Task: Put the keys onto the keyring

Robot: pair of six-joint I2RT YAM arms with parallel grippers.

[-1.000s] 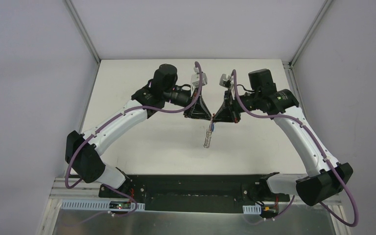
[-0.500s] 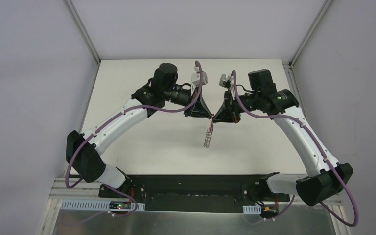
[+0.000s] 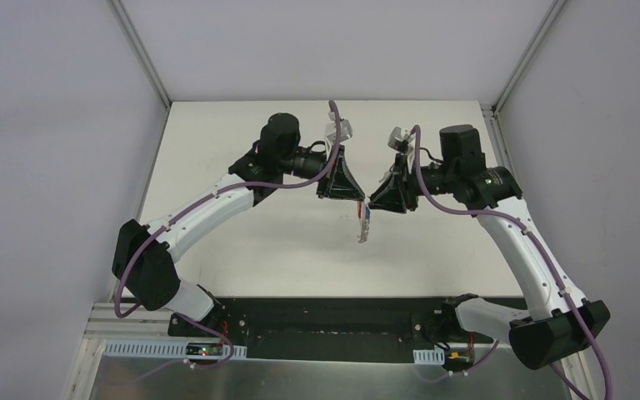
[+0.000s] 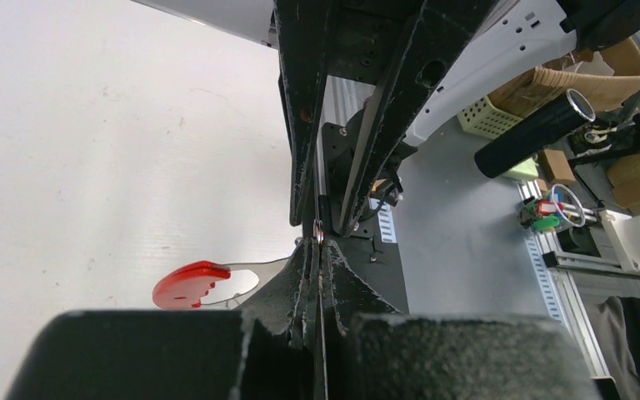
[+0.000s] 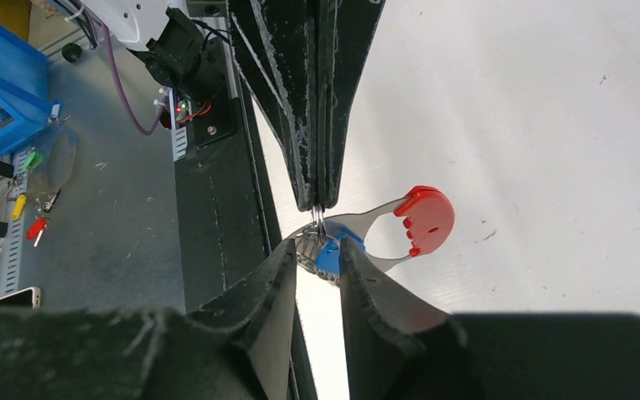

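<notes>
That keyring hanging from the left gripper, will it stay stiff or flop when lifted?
Probably stiff: the keyring is a flat tag on a small ring at the left gripper's fingertips. Likely light, since a fingertip pinch carries it. Its red tab looks flat and rigid.

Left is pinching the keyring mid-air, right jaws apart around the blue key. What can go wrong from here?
1. The left gripper holds the keyring only at its very fingertips, on a thin ring; it may twist or slip out.
2. The blue key sits between the right gripper's parted fingers; if not fully threaded, it may drop to the table.
3. Both grippers' tips nearly touch; retracting may snag.
</notes>
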